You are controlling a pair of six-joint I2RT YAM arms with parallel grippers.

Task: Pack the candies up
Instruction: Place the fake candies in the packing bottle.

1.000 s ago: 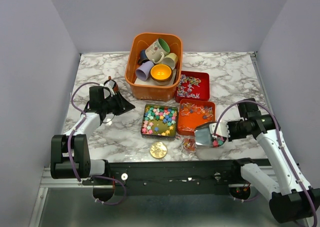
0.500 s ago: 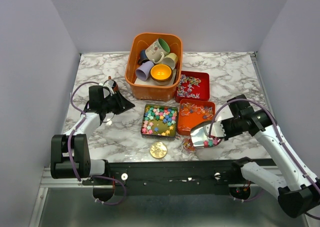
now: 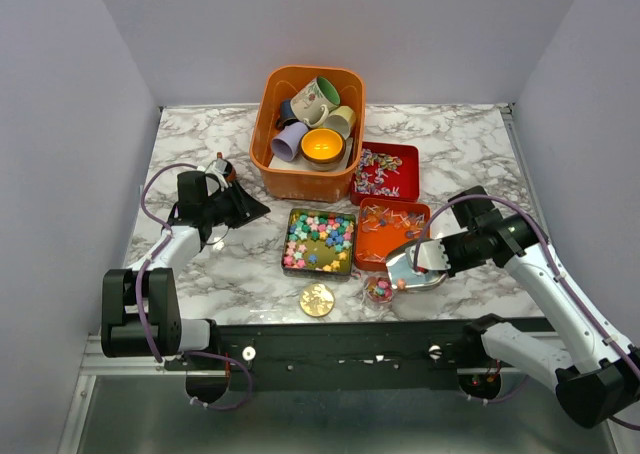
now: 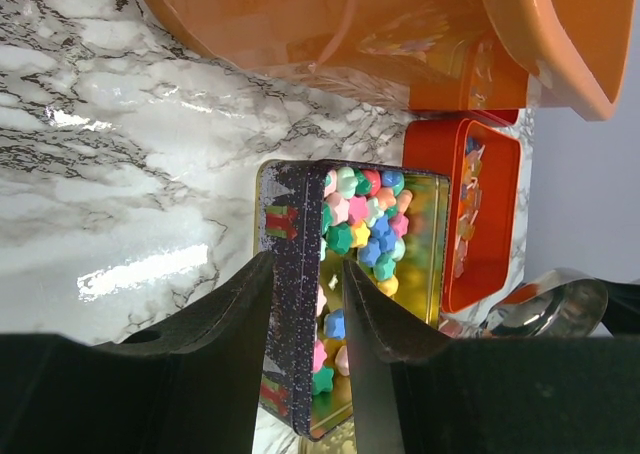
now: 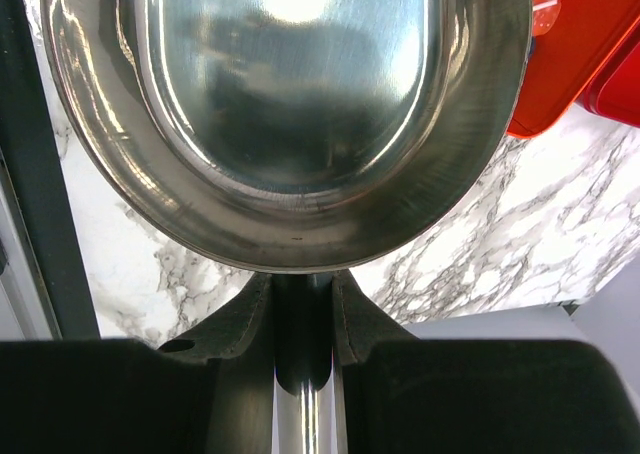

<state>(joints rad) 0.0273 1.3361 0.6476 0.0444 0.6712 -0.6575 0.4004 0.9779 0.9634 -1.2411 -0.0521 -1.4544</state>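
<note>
Near the front edge of the worktop (image 3: pixel 240 269), our right claw (image 3: pixel 438 257) grips the scoop (image 3: pixel 413 268) by its handle, tipping it toward the small container (image 3: pixel 369 293) of candies (image 3: pixel 381 288) so sweets can slide in, while our left claw (image 3: pixel 258 212) rests half open, empty.

White-and-black arms (image 3: pixel 565 304), purple cables (image 3: pixel 148 189)

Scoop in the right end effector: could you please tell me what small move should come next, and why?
Probably dip the scoop into the nearer red tray: its bowl looks empty in the wrist view, the tray holds wrapped candies, and the right end effector grips its handle.
</note>
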